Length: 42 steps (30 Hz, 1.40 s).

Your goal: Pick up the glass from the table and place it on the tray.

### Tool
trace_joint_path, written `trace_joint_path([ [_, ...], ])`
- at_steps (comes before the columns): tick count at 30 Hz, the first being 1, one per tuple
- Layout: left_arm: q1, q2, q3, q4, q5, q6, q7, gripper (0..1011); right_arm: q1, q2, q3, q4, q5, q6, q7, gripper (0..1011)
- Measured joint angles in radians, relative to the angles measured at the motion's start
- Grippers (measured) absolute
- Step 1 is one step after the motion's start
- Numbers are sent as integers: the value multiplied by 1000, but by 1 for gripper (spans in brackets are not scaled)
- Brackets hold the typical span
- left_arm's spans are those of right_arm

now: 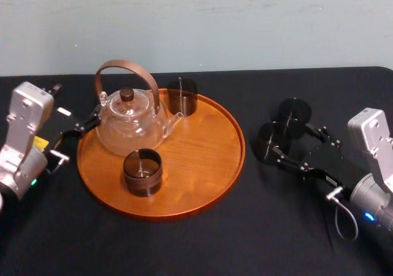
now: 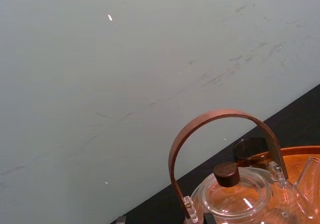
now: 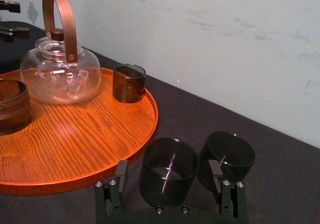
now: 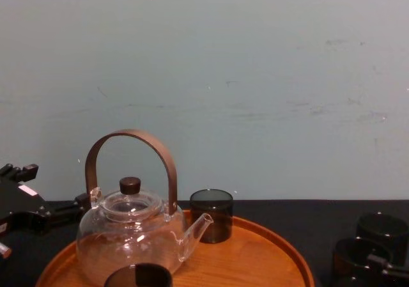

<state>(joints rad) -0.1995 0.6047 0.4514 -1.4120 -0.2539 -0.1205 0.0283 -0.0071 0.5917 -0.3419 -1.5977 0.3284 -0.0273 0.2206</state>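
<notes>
Right claw: the right claw [image 3: 168, 175] was at lower centre of the right wrist view, wide open, with one finger on each side of the glass [image 3: 168, 156] and nothing gripped.
Glass: it stood on the table [image 1: 184, 245], right of the tray [image 3: 75, 134] and just off its rim.
Risk, neighbour: a second glass [image 3: 231, 155] stood just beside the far finger, so closing off-centre or sweeping sideways could likely knock it over.
Risk, grip: smooth, round walls might slip from a shallow or tilted pinch.
Risk, rim: a low carry could catch the raised edge of the tray.
Tray load: a teapot [image 1: 130, 123] and a front glass [image 1: 142, 172] took the left half, and a back glass stood just right of the middle, leaving the rest of the right half bare.
Left claw: the left claw [image 1: 83, 127] sat at the tray's left edge, seemingly open and empty.
</notes>
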Motion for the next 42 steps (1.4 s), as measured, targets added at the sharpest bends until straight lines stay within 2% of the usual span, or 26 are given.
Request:
trace_joint_path([
  [18, 0, 0, 0, 0, 0, 0, 0, 1001, 20, -46, 21, 66, -12, 23, 47, 1002],
  [24, 0, 0, 0, 0, 0, 0, 0, 1001, 46, -65, 29, 95, -10, 47, 75, 1002],
  [36, 0, 0, 0, 0, 0, 0, 0, 1001, 105, -96, 47, 129, -1, 131, 131, 1002],
  [42, 0, 0, 0, 0, 0, 0, 0, 1001, 119, -107, 50, 146, -13, 143, 141, 1002],
])
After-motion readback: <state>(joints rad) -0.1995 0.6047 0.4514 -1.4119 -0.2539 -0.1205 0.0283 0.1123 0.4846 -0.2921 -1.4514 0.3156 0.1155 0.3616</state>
